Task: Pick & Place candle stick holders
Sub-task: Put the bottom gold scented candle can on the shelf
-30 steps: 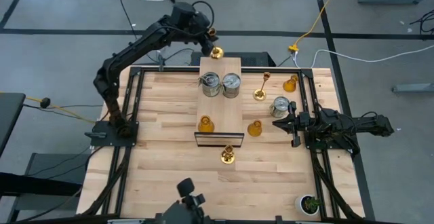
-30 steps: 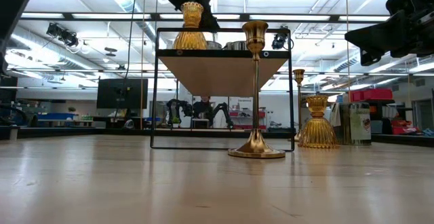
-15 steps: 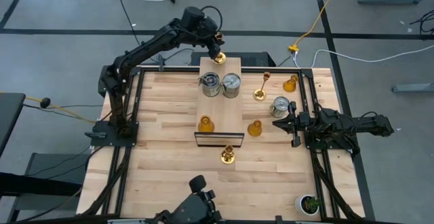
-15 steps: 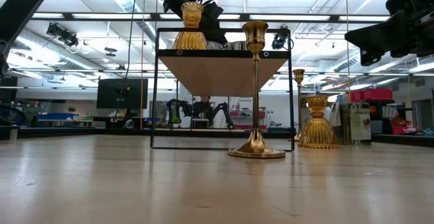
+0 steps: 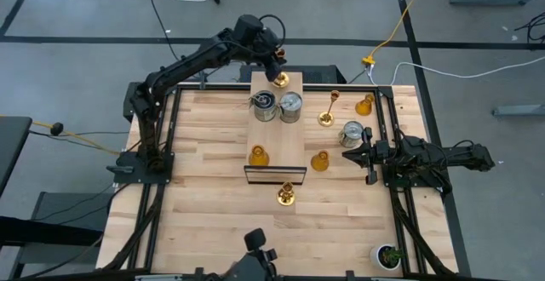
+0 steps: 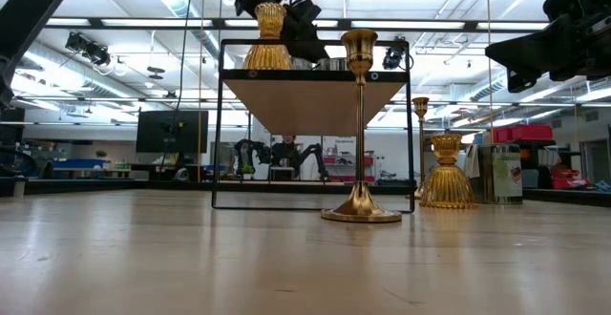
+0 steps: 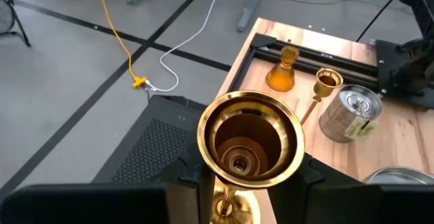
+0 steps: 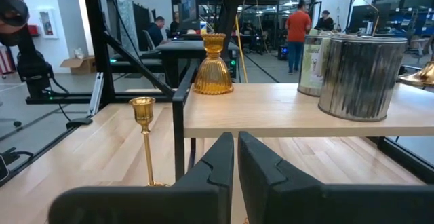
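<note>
Your left tool (image 5: pixel 278 72) gripped a gold candlestick (image 7: pixel 250 142) above the raised shelf's (image 5: pixel 294 145) far end; your right tool (image 5: pixel 349 157) waited closed beside that shelf.

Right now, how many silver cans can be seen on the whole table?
3. Two silver cans stand side by side on the raised shelf, left one and right one. The third stands on the table near the right gripper.

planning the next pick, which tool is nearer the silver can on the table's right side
Right. The right tool sits just beside the silver can; the left tool is across the table, holding a gold candlestick over the shelf's far end.
</note>
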`<action>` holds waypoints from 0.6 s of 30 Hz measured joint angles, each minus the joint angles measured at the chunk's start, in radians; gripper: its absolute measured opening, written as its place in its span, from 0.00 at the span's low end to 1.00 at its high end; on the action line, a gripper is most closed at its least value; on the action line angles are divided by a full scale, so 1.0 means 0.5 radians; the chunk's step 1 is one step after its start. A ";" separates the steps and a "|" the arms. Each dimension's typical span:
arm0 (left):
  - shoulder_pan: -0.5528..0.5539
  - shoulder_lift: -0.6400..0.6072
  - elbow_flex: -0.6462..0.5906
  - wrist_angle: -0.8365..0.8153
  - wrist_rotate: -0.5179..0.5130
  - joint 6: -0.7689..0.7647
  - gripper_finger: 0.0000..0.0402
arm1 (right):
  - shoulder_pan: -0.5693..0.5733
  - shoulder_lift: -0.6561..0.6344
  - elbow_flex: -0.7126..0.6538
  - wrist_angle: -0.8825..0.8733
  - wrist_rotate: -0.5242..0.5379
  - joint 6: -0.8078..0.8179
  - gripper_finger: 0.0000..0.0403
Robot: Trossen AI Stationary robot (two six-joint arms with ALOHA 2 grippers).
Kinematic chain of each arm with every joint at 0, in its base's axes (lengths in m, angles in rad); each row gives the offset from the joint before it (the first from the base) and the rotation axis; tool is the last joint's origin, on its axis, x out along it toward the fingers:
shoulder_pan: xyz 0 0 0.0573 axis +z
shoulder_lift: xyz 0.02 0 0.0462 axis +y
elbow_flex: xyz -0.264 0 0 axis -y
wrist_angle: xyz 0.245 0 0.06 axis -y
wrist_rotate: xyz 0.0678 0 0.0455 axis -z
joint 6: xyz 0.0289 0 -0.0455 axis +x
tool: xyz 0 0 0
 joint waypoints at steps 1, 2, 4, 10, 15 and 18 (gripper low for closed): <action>-0.003 0.000 0.000 -0.001 0.000 0.001 0.27 | 0.000 0.000 0.001 0.000 0.000 0.000 0.07; -0.008 0.000 0.000 -0.003 0.000 -0.001 0.27 | 0.000 0.000 0.000 0.000 0.000 0.000 0.07; -0.009 0.000 0.000 -0.003 0.000 0.000 0.27 | 0.000 0.000 0.000 0.000 -0.002 0.000 0.07; -0.006 0.000 0.000 0.000 -0.030 0.002 0.28 | 0.000 0.000 0.001 0.000 -0.008 0.000 0.07; 0.011 0.006 -0.006 -0.009 -0.036 0.003 0.27 | 0.000 0.000 0.001 0.000 -0.007 0.000 0.07; 0.025 0.006 -0.022 0.002 -0.047 0.003 0.27 | 0.000 0.000 0.000 0.000 -0.007 0.000 0.07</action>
